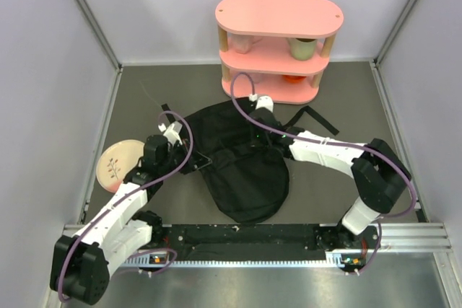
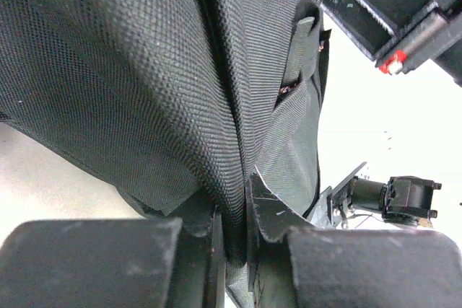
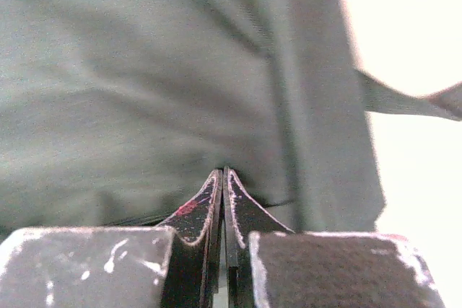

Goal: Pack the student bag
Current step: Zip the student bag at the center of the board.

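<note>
Lying flat and floppy in the middle of the table (image 1: 354, 91), the student bag (image 1: 242, 171) sits between the two arms. Its rounded end points toward their bases and its straps trail toward the pink shelf (image 1: 278, 16).

The left claw (image 2: 234, 214) is pinching a fold of the bag's woven cloth at its left edge. The cloth runs straight down into the narrow gap between the fingers, so this looks like an anchoring hold. It would keep the soft bag from sliding, or lift one side of an opening.

The right claw (image 3: 224, 178) is at the bag's far side, near the shelf, with its fingers pressed together and the tips against the cloth. Whether a thin fold or a zipper tab is caught there I cannot tell. My guess is that the pair are working to pull the bag open, since no opening shows yet.

A plate (image 1: 119, 164) lies just left of the left arm, and a cup (image 1: 307, 48) stands on the shelf. Both are likely things to pack.
</note>
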You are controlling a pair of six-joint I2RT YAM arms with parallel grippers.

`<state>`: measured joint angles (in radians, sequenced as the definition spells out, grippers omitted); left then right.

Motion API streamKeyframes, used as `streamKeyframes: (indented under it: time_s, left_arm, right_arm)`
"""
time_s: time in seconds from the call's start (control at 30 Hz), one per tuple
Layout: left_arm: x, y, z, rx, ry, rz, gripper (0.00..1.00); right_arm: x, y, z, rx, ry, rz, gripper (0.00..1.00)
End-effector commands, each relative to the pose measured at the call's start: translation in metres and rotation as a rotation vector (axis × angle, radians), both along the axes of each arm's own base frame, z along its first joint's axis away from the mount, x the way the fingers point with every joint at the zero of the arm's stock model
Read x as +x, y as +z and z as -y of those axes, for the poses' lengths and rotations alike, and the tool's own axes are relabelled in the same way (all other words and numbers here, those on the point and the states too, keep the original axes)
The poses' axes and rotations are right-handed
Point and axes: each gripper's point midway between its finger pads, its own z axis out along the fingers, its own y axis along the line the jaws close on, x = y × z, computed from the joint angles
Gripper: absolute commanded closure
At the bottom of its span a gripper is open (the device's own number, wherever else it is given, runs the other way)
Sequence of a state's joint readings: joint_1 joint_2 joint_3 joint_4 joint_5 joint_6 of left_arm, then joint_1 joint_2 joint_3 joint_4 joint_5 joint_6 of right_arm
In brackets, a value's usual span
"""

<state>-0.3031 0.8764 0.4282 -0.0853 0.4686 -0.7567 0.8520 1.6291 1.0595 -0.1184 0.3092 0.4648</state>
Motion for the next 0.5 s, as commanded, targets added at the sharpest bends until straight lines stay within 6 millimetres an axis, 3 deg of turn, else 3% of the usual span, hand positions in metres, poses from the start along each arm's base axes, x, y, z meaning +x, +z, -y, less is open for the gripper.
streamKeyframes:
  time_s: [0.0, 0.17, 0.23, 0.33, 0.37, 0.47]
  left_arm:
    - [0.015, 0.032, -0.003, -0.031, 0.013, 0.156, 1.00]
    - [0.015, 0.031, -0.006, -0.029, 0.018, 0.159, 1.00]
    - [0.015, 0.031, -0.005, -0.034, 0.012, 0.158, 1.00]
    - [0.016, 0.029, -0.003, -0.037, 0.006, 0.152, 1.00]
    - [0.015, 0.030, -0.002, -0.042, -0.004, 0.155, 1.00]
    - [0.016, 0.031, -0.001, -0.045, -0.005, 0.154, 1.00]
  right_arm:
    - [0.030, 0.006, 0.063, -0.105, -0.186, 0.072, 1.00]
    - [0.037, -0.002, 0.100, -0.131, -0.267, 0.059, 1.00]
    - [0.036, 0.007, 0.093, -0.075, -0.231, 0.077, 1.00]
    - [0.019, 0.048, 0.055, 0.101, -0.052, 0.100, 0.79]
    - [0.008, 0.065, 0.032, 0.179, 0.037, 0.110, 0.61]
    - [-0.012, 0.101, -0.004, 0.295, 0.176, 0.102, 0.49]
